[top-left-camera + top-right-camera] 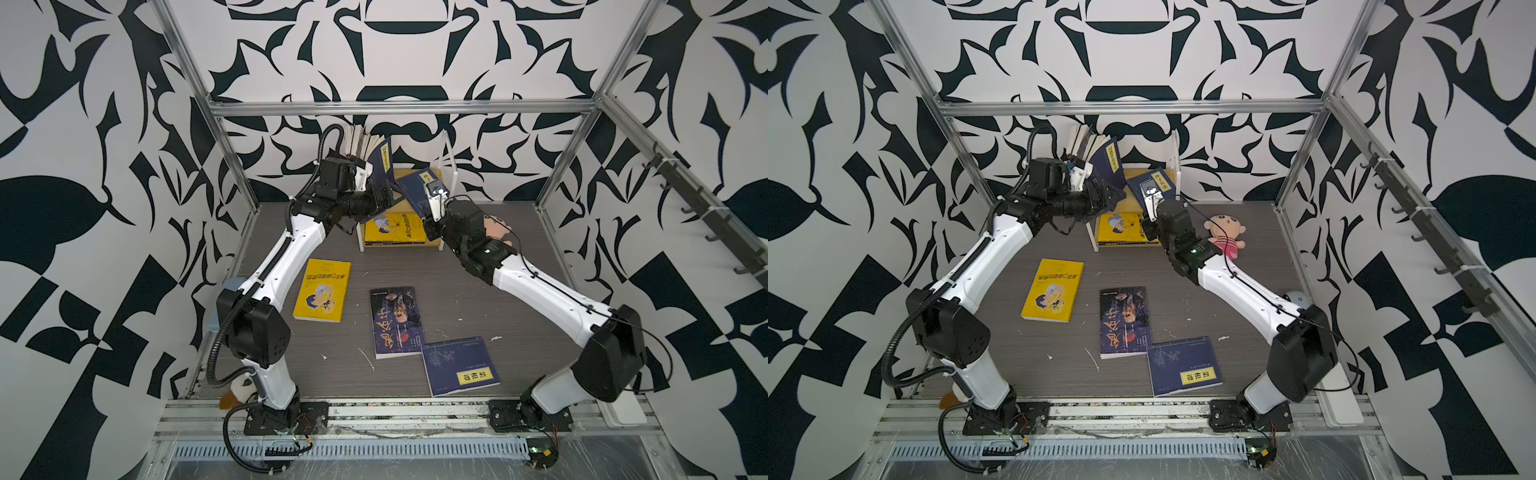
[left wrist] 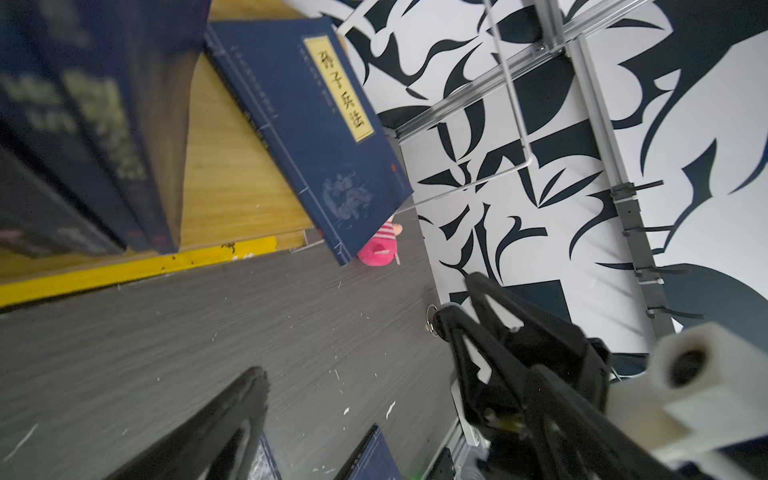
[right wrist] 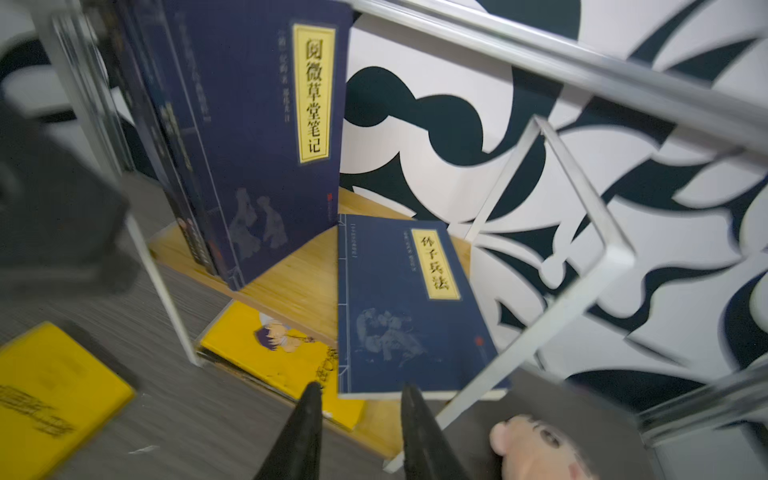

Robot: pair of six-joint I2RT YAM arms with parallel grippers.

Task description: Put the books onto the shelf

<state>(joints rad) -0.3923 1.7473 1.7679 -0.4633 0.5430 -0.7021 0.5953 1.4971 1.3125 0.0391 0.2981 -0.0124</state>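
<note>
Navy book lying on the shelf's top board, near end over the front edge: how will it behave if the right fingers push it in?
The navy book looks thin and soft-covered, so it probably flexes under a corner push. The top board looks smooth; it should slide easily. Overhanging, it may tip off if pressed down.

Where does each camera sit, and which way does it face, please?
Top views: high above the front, looking down on the table, shelf, left arm and right arm.
Left wrist: at the shelf's left end, looking across its top past wide-open jaws.
Right wrist: before the shelf, facing it over parted jaws.
Both wrist views share the lying navy book and plush doll.
</note>
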